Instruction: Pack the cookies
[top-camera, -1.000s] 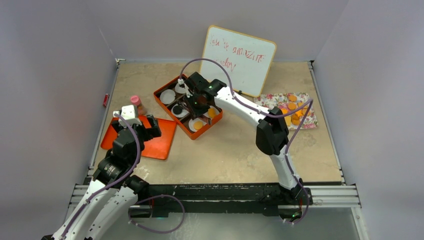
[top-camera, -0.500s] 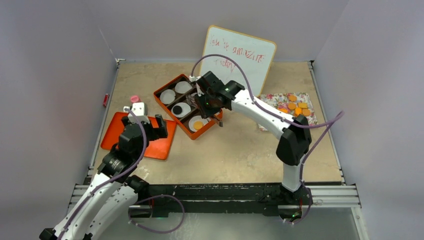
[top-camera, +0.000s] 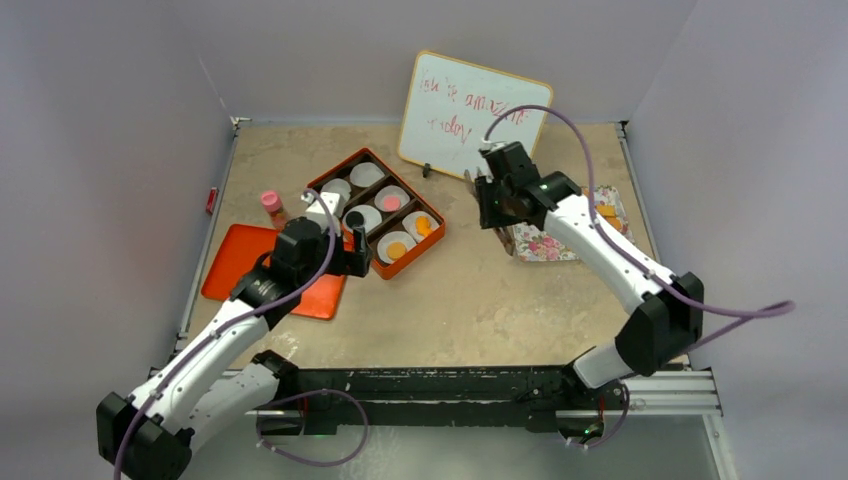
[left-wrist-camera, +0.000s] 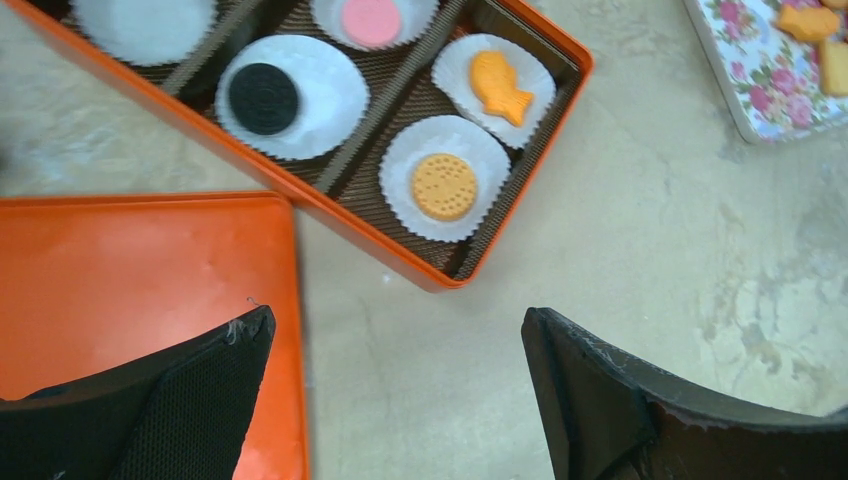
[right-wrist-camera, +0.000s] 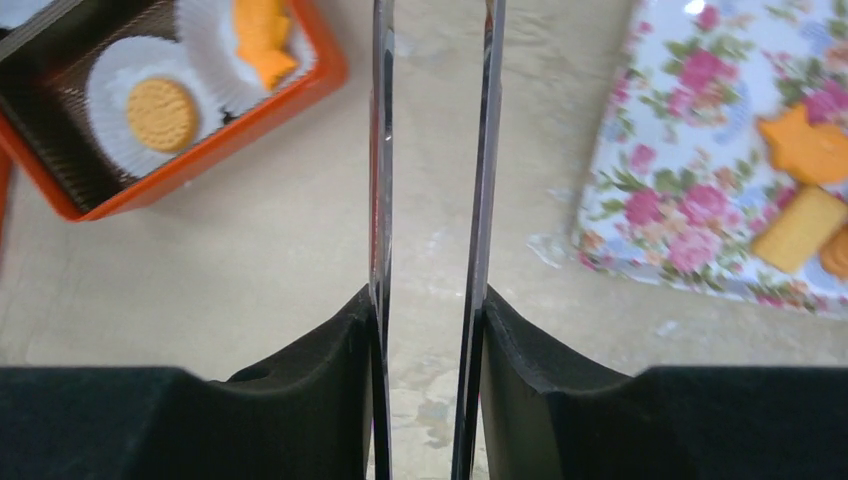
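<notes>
The glossy orange tin (left-wrist-camera: 360, 240) holds pleated white paper cups (left-wrist-camera: 398, 175) on a matt, mottled stone-look table (left-wrist-camera: 600, 250).

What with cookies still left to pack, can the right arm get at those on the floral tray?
Probably yes: the right gripper holds a pair of thin tongs just beside the floral tray, whose cookies lie uncovered with nothing between.

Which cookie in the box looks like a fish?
The orange fish cookie, next to the round orange cookie; the pink cookie and black cookie are round too.
</notes>
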